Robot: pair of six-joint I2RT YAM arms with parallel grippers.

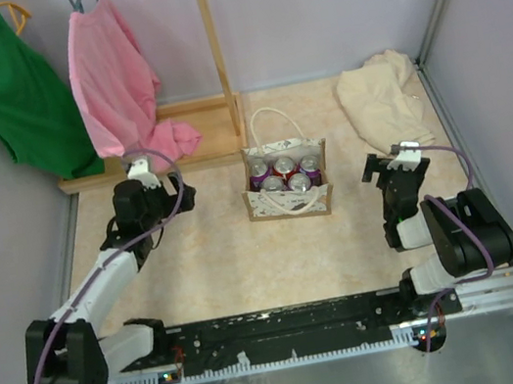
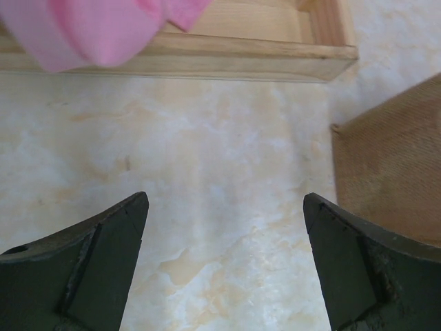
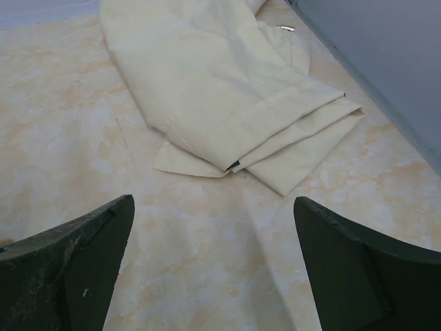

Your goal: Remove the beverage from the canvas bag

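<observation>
Several cans (image 1: 284, 167) stand upright, packed tight in the bag (image 1: 284, 209) at mid bench (image 1: 219, 258). Likely heavy, rigid and slick; grip one around its top, since the soft bag may lift too. Left hand (image 2: 226, 207) and right hand (image 3: 213, 207) both gape wide, empty.

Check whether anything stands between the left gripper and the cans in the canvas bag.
Nothing visible. Only bare table lies between the open left gripper and the canvas bag. The cans show uncovered from above, though one rope handle droops over the near rim.

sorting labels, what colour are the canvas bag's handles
White rope handles; top external view shows them best.
</observation>
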